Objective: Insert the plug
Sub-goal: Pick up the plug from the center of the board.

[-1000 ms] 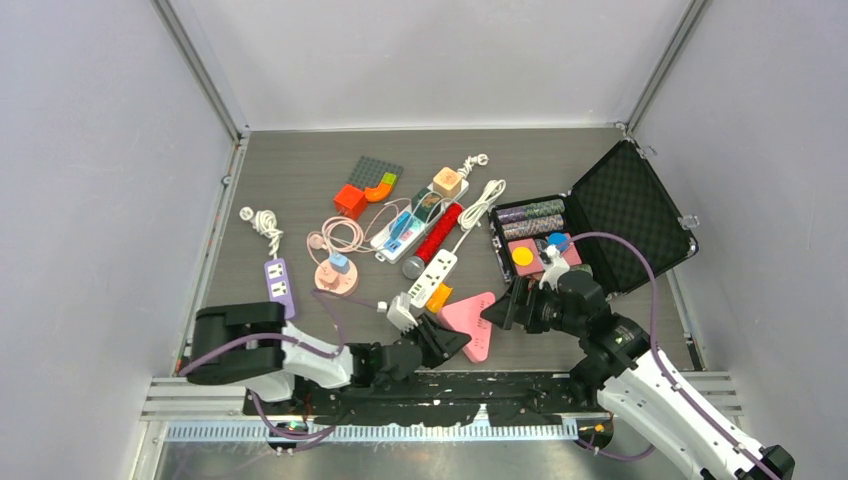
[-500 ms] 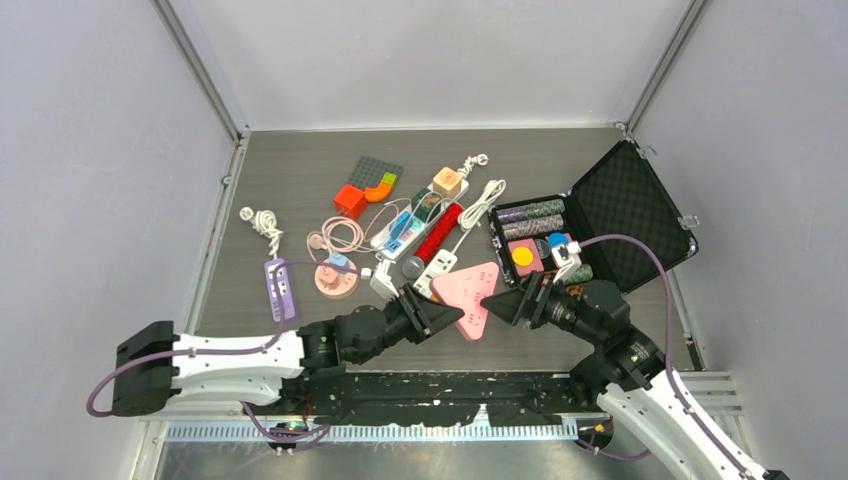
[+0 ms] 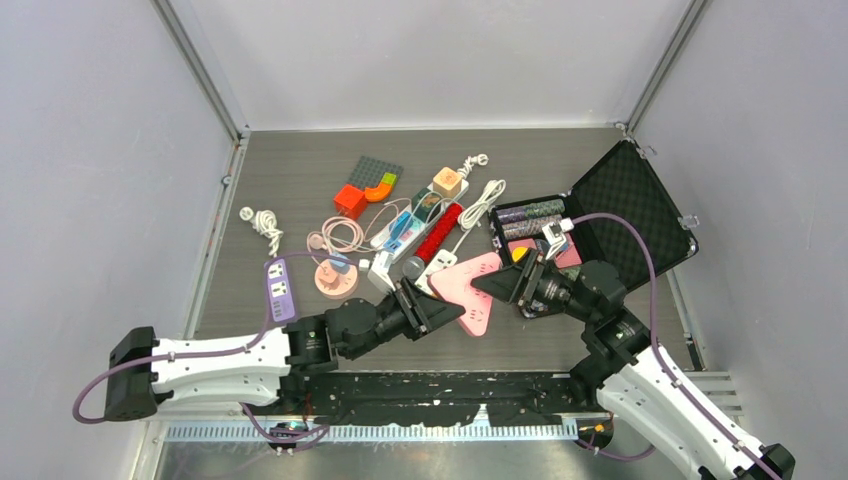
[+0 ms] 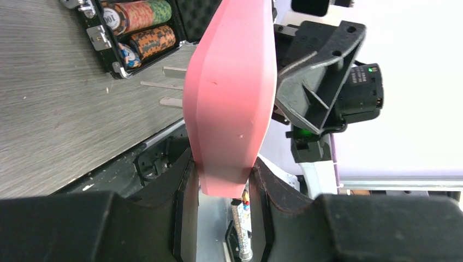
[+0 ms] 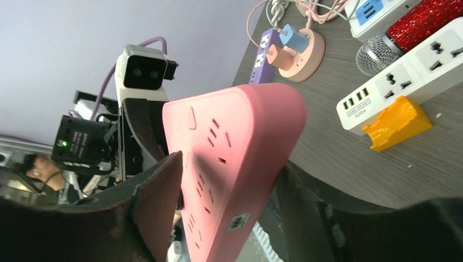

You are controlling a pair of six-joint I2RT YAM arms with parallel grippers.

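Note:
A pink triangular socket adapter (image 3: 466, 287) is held off the table by my left gripper. My left gripper (image 3: 438, 312) is shut on its lower corner; in the left wrist view (image 4: 221, 183) the pink body (image 4: 232, 98) sits clamped between both fingers, with metal prongs (image 4: 173, 86) sticking out of its back. My right gripper (image 3: 497, 285) closes on its other end; in the right wrist view (image 5: 229, 185) the slotted pink face (image 5: 229, 142) fills the space between the fingers. A white power strip (image 3: 432, 272) lies on the table just behind it and also shows in the right wrist view (image 5: 407, 68).
An open black case (image 3: 625, 205) with poker chips (image 4: 139, 27) stands at the right. A purple strip (image 3: 279, 289), a pink round socket (image 3: 335, 277), a red glitter microphone (image 3: 437, 234), coiled cables and toy blocks (image 3: 365, 188) crowd the middle. A yellow wedge (image 5: 396, 131) lies by the white strip.
The pink adapter lay on the table a second ago. The left gripper lifted it and the right one is closing on it; it now sits higher and further back, and the left arm has stretched out.

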